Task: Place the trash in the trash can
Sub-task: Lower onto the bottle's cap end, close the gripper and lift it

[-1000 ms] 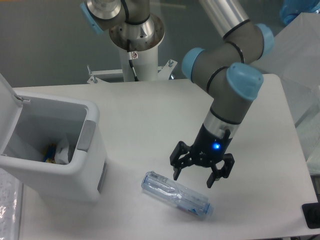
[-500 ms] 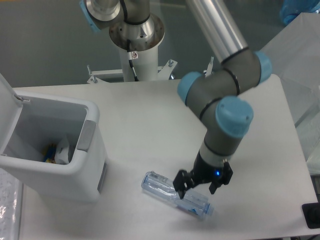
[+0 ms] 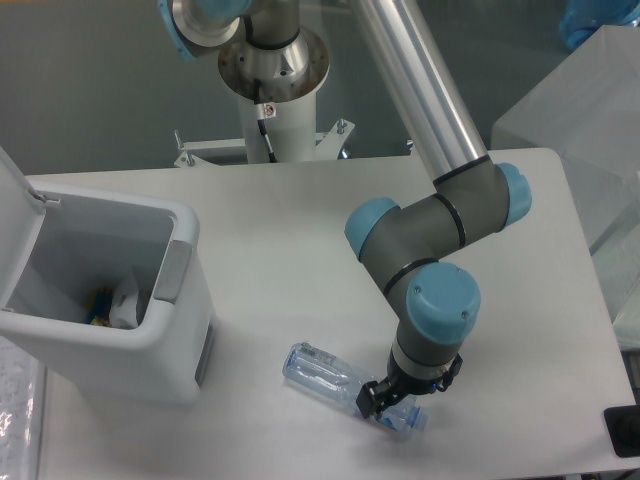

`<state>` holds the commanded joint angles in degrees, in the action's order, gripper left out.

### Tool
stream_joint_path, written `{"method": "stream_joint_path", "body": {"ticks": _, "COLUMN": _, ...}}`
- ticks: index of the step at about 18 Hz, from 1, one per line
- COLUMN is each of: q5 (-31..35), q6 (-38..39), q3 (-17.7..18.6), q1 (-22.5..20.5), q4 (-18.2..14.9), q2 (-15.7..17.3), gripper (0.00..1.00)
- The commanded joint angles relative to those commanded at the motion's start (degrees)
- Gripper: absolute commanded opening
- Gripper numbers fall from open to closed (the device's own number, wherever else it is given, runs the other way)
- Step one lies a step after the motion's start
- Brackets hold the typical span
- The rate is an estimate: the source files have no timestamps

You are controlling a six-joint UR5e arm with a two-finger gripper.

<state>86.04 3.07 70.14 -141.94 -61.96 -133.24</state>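
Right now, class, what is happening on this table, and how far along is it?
A single robot arm is reaching down to a crushed clear bottle lying on the white table. Its hand is low over the bottle's right end, mostly hidden under the wrist, so a grip cannot be confirmed. The white trash can stands at the left with its lid open, and a white wad already lies inside. The bottle is not yet in the can.

A white table [image 3: 300, 210] stands before a grey-green wall [image 3: 90, 80], evenly lit.

pincer [image 3: 392, 402] | lowered from above table | now open above bottle [image 3: 330, 372]
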Motion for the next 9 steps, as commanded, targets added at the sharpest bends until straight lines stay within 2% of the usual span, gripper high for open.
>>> {"method": "stream_joint_path", "body": {"ticks": 9, "q5": 1.2, "q6": 3.2, "q3": -1.1, "q1": 1.0, "q4": -0.6, "q2": -2.1, "gripper": 1.00}}
